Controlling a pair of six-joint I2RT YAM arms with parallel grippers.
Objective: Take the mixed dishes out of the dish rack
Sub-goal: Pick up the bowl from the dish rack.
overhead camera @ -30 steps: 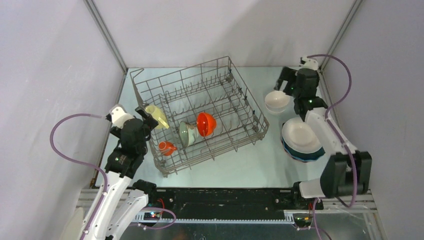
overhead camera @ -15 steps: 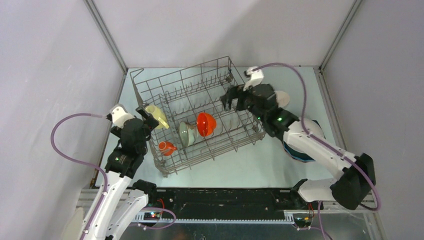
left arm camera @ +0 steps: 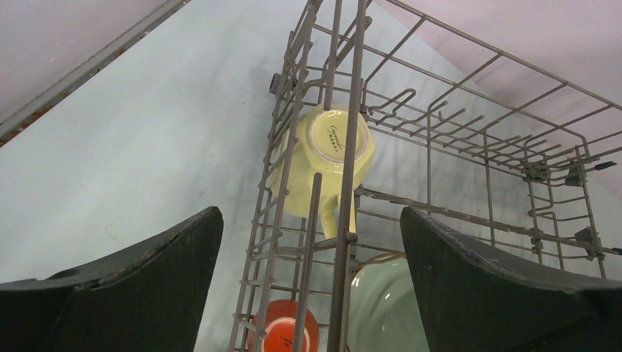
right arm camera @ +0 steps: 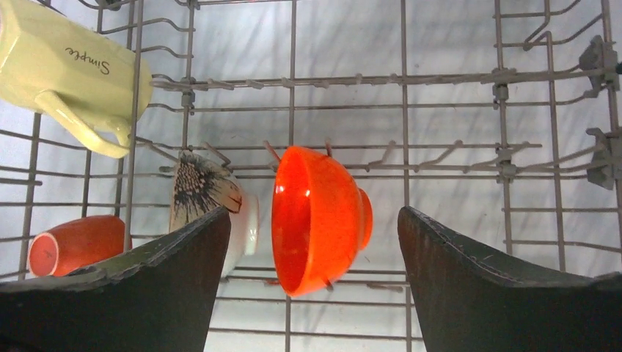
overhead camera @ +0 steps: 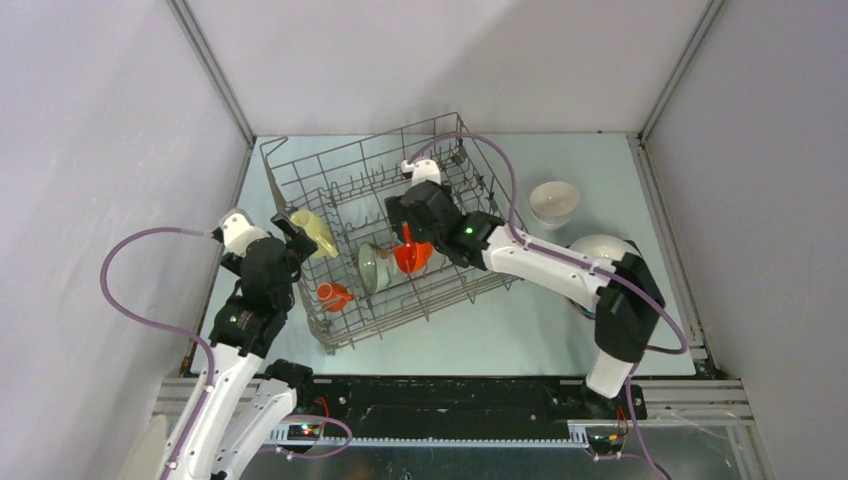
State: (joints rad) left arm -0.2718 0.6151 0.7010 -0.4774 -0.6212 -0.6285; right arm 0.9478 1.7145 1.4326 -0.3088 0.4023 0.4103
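- The large grey wire dish rack [overhead camera: 350, 180] sits skewed on the pale blue-green table [overhead camera: 450, 330], filling the centre-left of the top view.
- Your right arm reaches from lower right across into the rack. The right gripper [right arm camera: 312, 235] has its fingers spread wide and isn't holding anything.
- In the right wrist view, the glossy orange bowl [right arm camera: 319, 220] stands on edge between the tines in mid-frame. It lines up with the gap between the two black fingers [right arm camera: 147, 286], with space on both sides. From the top view it's at the rack's centre [overhead camera: 412, 250], half under the wrist.
- Just left of it, the pale green bowl [overhead camera: 373, 268] also stands on edge. The right wrist camera shows a dark spiky pattern on the outside of it [right arm camera: 202, 194].
- The small orange mug [overhead camera: 333, 295] lies on its side near the rack's lower-left corner.
- The pale yellow cup with a handle [left arm camera: 326, 165] leans against the rack's left wall, base towards the left wrist camera.
- Your left gripper [left arm camera: 312, 220] is outside that wall, fingers wide apart, nothing between them except rack wire further off.
- Out on the table, a white bowl [overhead camera: 553, 202] sits upper right. Just below it is a white dish on a stack [overhead camera: 600, 245], mostly hidden by the right arm.
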